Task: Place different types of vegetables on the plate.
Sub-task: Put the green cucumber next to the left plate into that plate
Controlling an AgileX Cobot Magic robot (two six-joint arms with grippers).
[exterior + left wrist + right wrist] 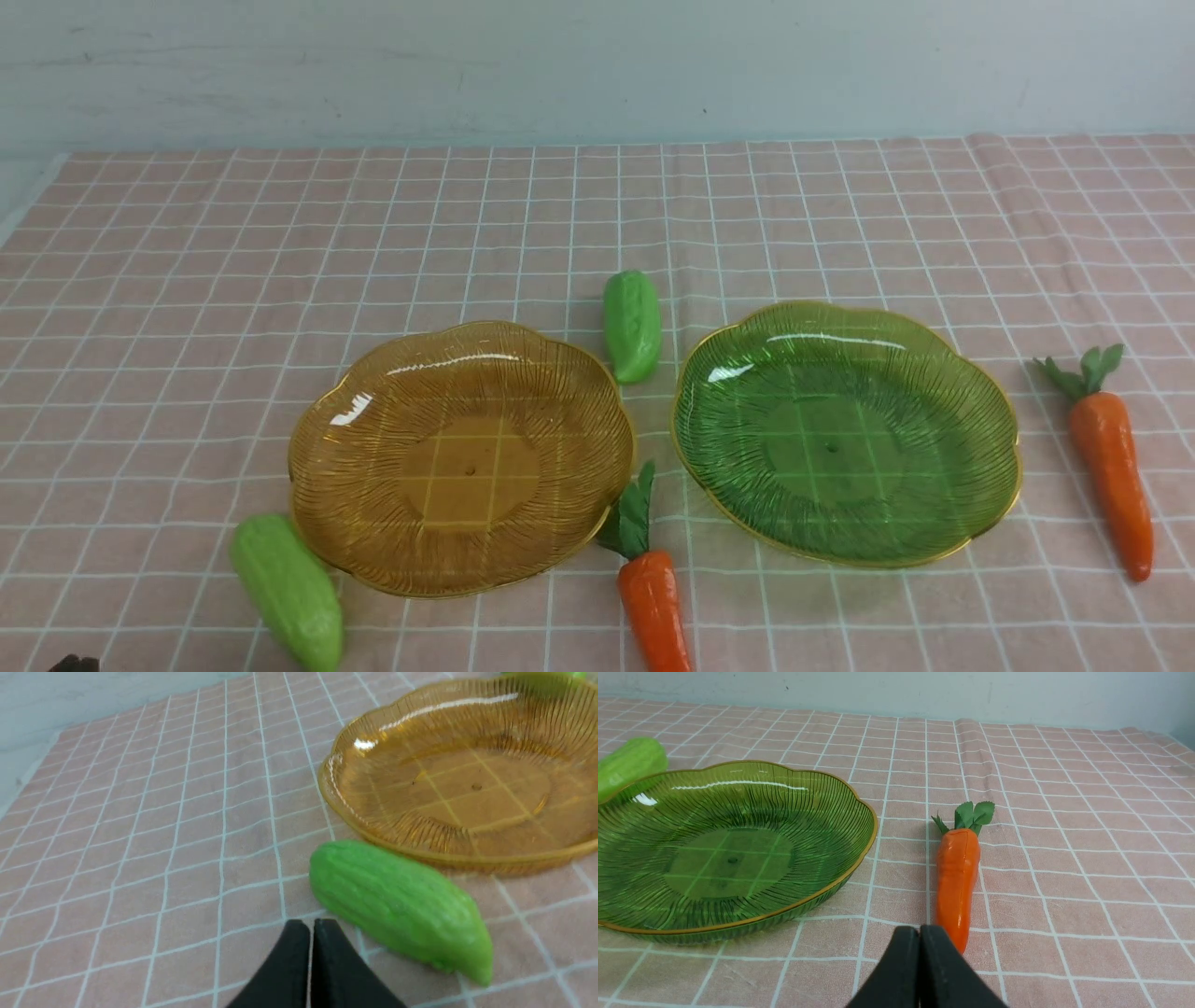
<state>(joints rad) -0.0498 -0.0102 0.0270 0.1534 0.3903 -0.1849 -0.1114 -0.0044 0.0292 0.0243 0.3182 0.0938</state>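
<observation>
Mia: What were the grippers doing?
Tom: The left gripper (311, 924) was shut tight and held nothing. It hung just beside the near gourd (399, 905). The right gripper (919, 931) was shut and empty too, by the thin tip of the right carrot (956, 882).
Mia: How should the pick-up have gone?
Tom: Each one likely had to open wide first, then come down over the fat middle and squeeze softly. The toys looked shiny, so they might have slipped.
Mia: What was in the plates?
Tom: Nothing. The yellow plate (462, 457) and the green plate (840, 439) were both bare.
Mia: Where was the rest?
Tom: On the cloth (187, 280). The far gourd (632, 325) lay between the plates at the back. The middle carrot (653, 607) lay between them at the front. Each plate probably wanted one gourd and one carrot.
</observation>
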